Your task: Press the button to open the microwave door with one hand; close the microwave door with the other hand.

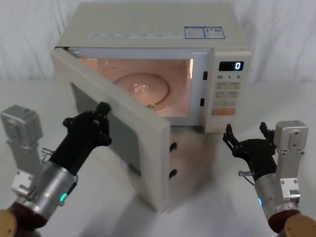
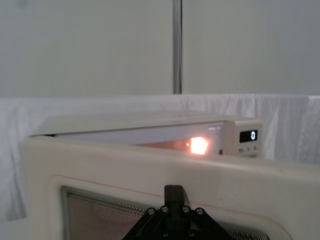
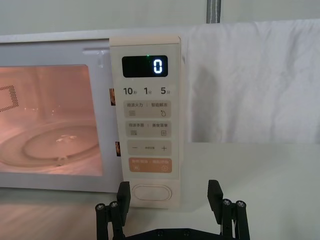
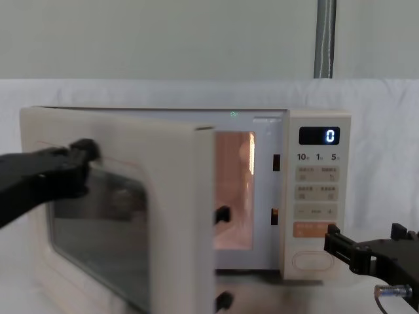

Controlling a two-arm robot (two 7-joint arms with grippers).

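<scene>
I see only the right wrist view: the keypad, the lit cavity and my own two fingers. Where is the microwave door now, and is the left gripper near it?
Observer: The microwave door stands partly open, swung out toward the robot's left; the cavity light is on.
Operator: And the left gripper?
Observer: The left gripper is at the door's outer face, near the upper edge of its dark window. Whether it touches the door, I cannot tell.
Operator: How far is my right gripper from the panel?
Observer: The right gripper is open and hangs in front of the microwave's lower right corner, apart from the button.
</scene>
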